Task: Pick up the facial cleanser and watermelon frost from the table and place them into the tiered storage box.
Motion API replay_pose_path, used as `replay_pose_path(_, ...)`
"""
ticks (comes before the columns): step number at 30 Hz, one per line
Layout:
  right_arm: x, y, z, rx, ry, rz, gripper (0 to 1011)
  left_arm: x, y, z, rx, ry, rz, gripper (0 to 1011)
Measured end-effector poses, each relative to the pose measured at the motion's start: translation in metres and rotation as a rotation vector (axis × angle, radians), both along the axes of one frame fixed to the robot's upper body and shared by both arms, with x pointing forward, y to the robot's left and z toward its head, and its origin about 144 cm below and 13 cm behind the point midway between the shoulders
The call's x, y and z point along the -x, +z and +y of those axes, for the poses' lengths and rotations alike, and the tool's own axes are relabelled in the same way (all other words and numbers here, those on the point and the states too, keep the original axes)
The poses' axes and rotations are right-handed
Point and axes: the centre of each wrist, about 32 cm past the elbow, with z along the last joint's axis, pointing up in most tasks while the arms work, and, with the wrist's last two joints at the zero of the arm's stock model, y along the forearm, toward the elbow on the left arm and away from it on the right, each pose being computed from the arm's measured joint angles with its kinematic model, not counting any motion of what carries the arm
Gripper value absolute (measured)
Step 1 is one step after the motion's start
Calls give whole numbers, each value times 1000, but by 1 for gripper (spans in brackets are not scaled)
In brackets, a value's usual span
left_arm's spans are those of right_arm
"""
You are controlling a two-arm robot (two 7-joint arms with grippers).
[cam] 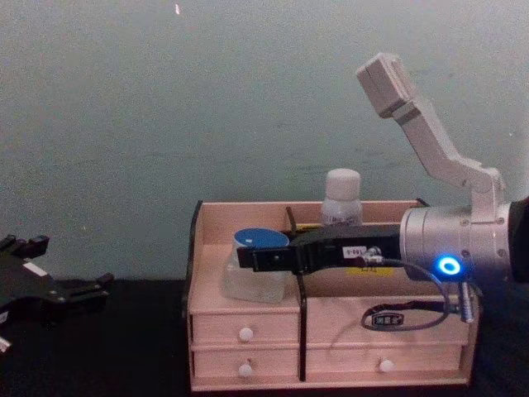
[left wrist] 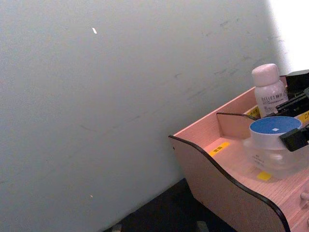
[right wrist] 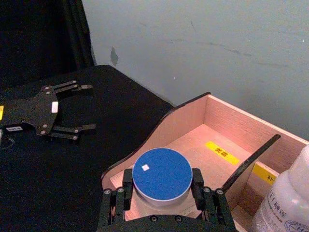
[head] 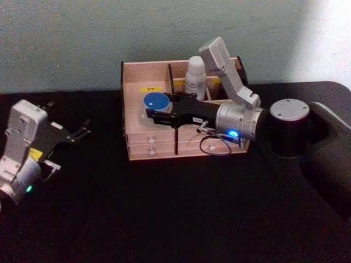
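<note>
The watermelon frost (head: 156, 102), a squat clear jar with a blue lid, sits in the front left compartment of the tiered storage box (head: 131, 76). My right gripper (head: 149, 111) reaches in from the right and is shut on the jar; in the right wrist view its fingers (right wrist: 128, 189) press against both sides of the watermelon frost (right wrist: 161, 173). The facial cleanser (head: 195, 78), a white bottle, stands upright in the rear compartment just to the right of the dark divider. My left gripper (head: 82, 131) rests open over the black table, left of the box.
The box stands at the back of the black table (head: 164, 219), close to the pale wall. Two rows of drawers with white knobs (cam: 245, 333) face me. A cable loop (head: 214, 147) hangs from the right wrist in front of the drawers.
</note>
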Motion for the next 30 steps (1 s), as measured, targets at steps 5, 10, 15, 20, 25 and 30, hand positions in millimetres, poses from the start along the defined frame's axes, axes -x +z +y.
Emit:
replay_pose_path(5,-2,0,1,-4,-1,3,726,0,0,0,0,0,0,1001)
replay_pose_path(10,-4,-1,3,-6,-1,5,726,0,0,0,0,0,0,1001)
replay_pose_path(15,-5,-2,5,-6,-4,7,726,0,0,0,0,0,0,1001)
replay_pose_path(20,-8,-2,7,-5,-6,8,726,0,0,0,0,0,0,1001)
replay_pose_path(25,-10,-2,8,-6,-9,6,726,0,0,0,0,0,0,1001)
replay_pose_path(30,-10,-3,8,-6,-9,6,726,0,0,0,0,0,0,1001)
